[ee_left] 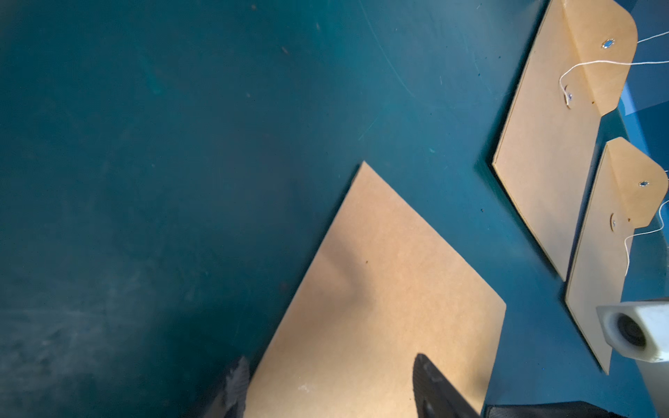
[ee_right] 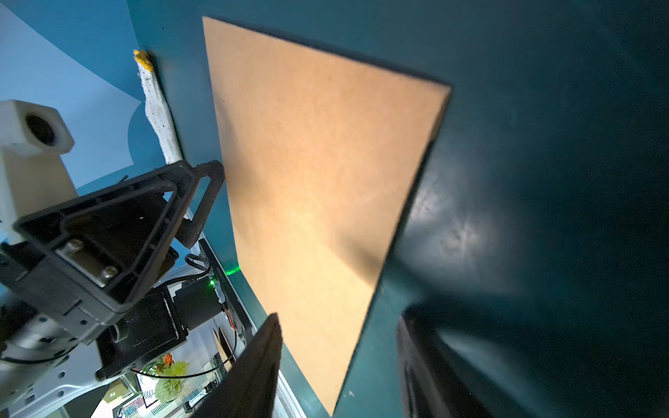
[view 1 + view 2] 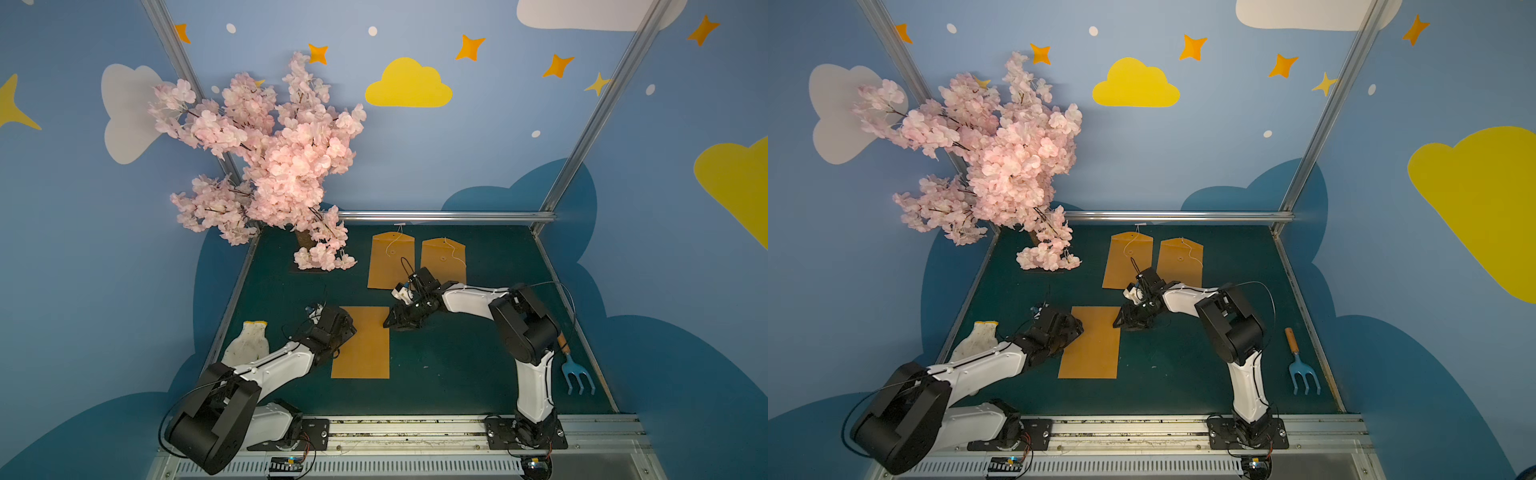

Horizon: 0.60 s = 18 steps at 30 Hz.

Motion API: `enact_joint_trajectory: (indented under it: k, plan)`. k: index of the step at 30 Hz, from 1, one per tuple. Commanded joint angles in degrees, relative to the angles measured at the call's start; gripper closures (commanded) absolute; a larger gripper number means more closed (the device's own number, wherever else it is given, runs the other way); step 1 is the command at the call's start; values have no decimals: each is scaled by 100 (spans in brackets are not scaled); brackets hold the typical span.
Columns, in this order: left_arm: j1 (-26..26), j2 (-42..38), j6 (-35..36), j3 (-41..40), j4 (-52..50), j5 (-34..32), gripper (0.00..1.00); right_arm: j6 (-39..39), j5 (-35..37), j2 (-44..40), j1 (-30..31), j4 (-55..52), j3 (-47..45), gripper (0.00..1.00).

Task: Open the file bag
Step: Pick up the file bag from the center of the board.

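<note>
A plain brown file bag lies flat on the green table, blank side up, with no flap or string showing. My left gripper is low over its left edge. In the left wrist view that gripper is open, one finger over the bag and one off its edge. My right gripper is at the bag's far right corner. Seen from the right wrist, it stands open with that corner of the bag between its fingers.
Two more file bags with flaps and white strings lie at the back. A pink blossom tree stands back left, a white glove lies at the left edge, and a blue garden fork at the right edge.
</note>
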Motion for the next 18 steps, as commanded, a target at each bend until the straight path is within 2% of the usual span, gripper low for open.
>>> enact_joint_trajectory:
  k: [1, 18]
  plan:
    - [-132, 158, -232, -339, -864, 675, 28, 163, 158, 255, 51, 228, -174, 48]
    - [-184, 460, -232, -324, -660, 743, 28, 715, -683, 215, 35, 1744, -592, 49]
